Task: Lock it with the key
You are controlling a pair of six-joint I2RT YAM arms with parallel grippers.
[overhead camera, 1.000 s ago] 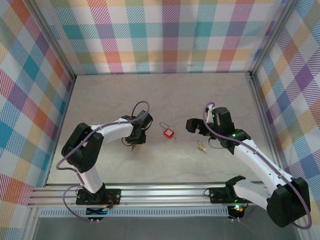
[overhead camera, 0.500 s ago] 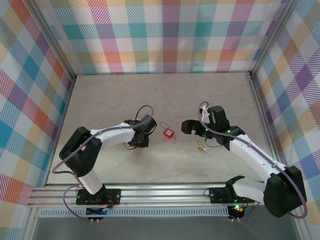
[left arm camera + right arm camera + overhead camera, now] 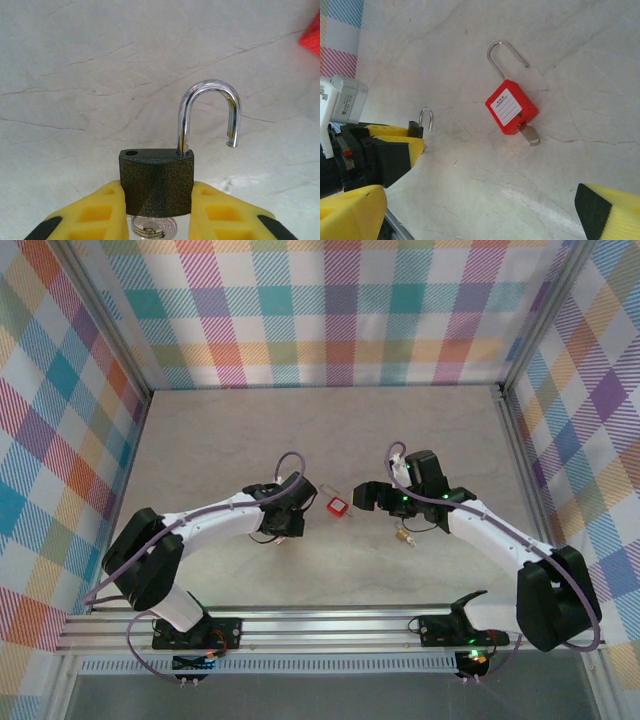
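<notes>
Padlock in black [image 3: 156, 180] stands upright, clamped by its body between the yellow fingers [image 3: 95, 215] of the left gripper [image 3: 156, 197]. Its key [image 3: 152, 229] hangs from the keyway underneath, tucked in the gap between them. The shackle [image 3: 210, 82] is up and swung round, so its free end hangs off the side opposite the empty hole in the body.

That is the first hazard. A push straight down would land the free end on nothing, or rock the body loose in the grip. The shackle has to be turned over its hole first. The key is the second hazard, because it sits so close between the fingers that another gripper would struggle to reach it without knocking them.

Next along, between the two arms, a red padlock [image 3: 511, 107] lies flat on the table [image 3: 230, 440]. Its shackle is open and its own key [image 3: 530, 135] is in it. An arm crossing low could sweep it aside.

The right gripper [image 3: 366, 498] hovers just past the red padlock with its jaws spread wide and holding nothing. It could easily settle on the wrong lock. A brass padlock [image 3: 403, 536] lies on the table beside that arm, within reach of a careless move of that arm.
</notes>
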